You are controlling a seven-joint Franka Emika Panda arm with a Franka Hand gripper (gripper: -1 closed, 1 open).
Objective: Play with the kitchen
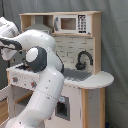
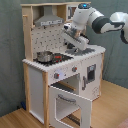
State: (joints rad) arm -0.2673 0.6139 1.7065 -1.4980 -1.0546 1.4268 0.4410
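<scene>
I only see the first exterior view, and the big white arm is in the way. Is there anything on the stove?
Observer: Yes. In the second exterior view a small metal pot sits on the stove.
Operator: Is the oven shut?
Observer: No. The oven door is open, tipped outward at the front of the kitchen.
Operator: Where is the robot's hand?
Observer: The gripper is above the counter, to the second exterior view's right of the pot, and is not touching the pot.
</scene>
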